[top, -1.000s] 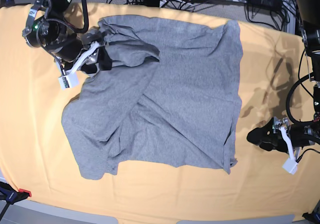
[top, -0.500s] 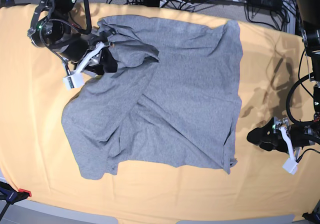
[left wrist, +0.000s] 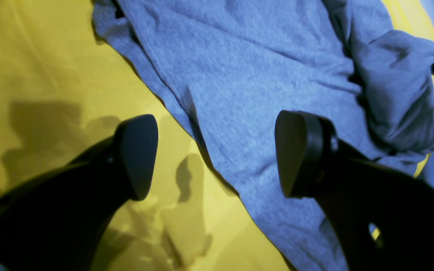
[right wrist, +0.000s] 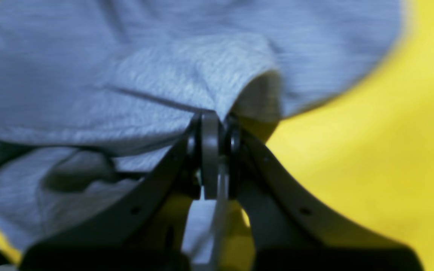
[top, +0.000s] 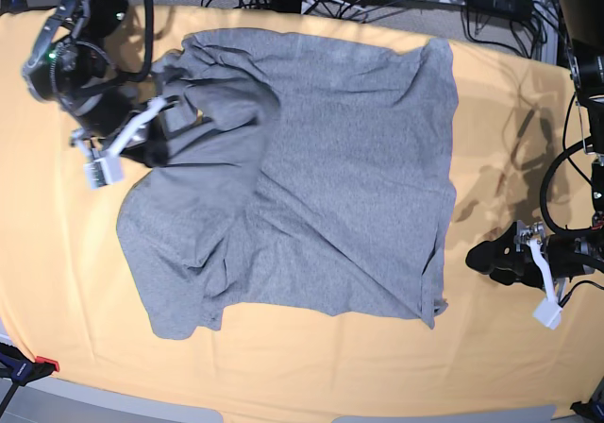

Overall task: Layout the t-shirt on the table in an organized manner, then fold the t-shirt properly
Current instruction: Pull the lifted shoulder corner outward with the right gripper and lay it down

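Right claw (right wrist: 213,124) pinches a limp fold of the soft grey t-shirt (top: 311,177) on the bench (top: 283,366); left claw (left wrist: 213,154) gapes, empty.

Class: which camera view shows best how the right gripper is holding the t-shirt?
The right wrist view: the right gripper is shut on a fold of the t-shirt, seen close up. The base view shows this gripper small, against bunched cloth. The left wrist view shows the t-shirt, the bench and the open left gripper.
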Available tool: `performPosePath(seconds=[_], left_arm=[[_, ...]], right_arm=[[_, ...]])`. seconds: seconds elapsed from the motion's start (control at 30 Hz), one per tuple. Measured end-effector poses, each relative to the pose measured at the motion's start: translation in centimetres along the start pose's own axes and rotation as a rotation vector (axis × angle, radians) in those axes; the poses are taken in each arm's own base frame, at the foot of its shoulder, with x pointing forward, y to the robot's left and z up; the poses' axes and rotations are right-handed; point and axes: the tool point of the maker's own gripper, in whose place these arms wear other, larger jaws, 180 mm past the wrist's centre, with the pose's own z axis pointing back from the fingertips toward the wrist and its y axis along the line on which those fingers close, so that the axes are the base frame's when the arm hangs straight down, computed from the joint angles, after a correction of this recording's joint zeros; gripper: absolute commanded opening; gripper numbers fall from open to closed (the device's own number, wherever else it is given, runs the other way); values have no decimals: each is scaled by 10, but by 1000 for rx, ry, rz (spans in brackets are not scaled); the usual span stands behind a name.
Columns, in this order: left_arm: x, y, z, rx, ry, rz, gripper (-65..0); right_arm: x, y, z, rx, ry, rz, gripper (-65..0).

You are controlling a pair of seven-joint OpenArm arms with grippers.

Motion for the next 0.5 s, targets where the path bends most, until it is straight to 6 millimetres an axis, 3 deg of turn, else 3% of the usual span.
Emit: performPosePath(seconds=[0.17,0.3,0.5], left_arm=[[0,0,0,0,0,0,-156],[0,0,0,-1,0,0,-156],[0,-1,-1,-2,-2,0,-156]], right_arm=[[-2,-54,15,-209,69,76,-650],[13,-78,26,-272,65,169,-650],[34,-136,54,-545,93,203,-650]])
